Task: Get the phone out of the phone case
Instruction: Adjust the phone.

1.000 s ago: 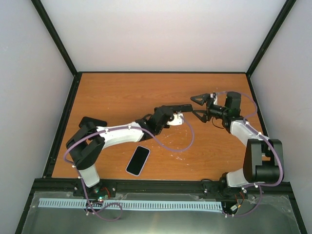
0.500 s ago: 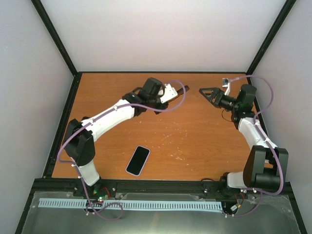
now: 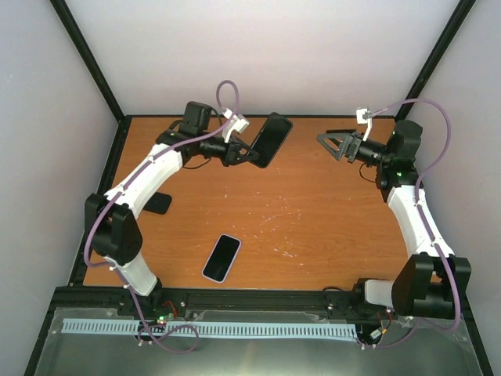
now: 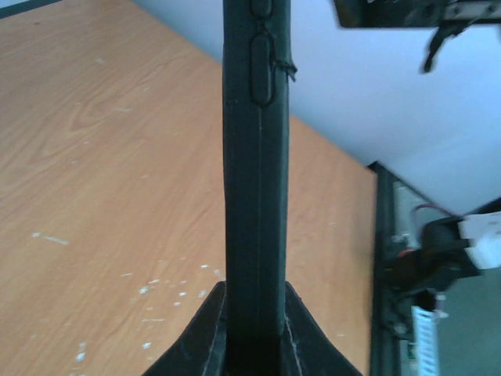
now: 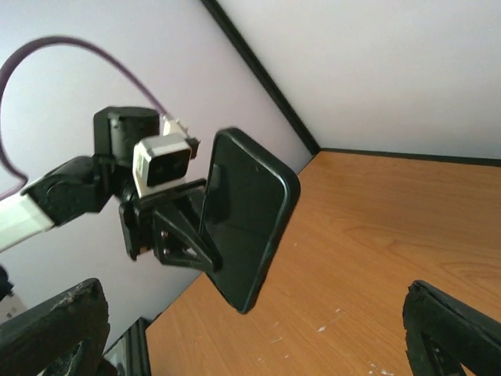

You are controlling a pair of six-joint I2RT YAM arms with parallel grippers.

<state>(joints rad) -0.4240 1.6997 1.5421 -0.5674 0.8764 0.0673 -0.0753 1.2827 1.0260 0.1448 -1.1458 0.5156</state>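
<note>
My left gripper [image 3: 249, 150] is shut on the edge of a black phone case [image 3: 270, 139], holding it up in the air over the far middle part of the table. In the left wrist view the case [image 4: 257, 196] stands edge-on between the jaws of the gripper [image 4: 257, 345]. The right wrist view shows the case's [image 5: 246, 219] broad glossy face; I cannot tell whether anything sits in it. A phone [image 3: 221, 258] with a light rim lies flat near the table's front edge. My right gripper [image 3: 333, 145] hangs open at the far right, facing the case, apart from it.
The orange wooden table [image 3: 329, 227] is walled by pale panels with black corner posts. A small dark thing [image 3: 159, 203] shows on the table beside the left arm. White scuffs mark the wood at mid-table.
My left arm has moved up and turned, raising the case. The right arm has pulled back to the far right, jaws still open. The phone on the table has not moved.
</note>
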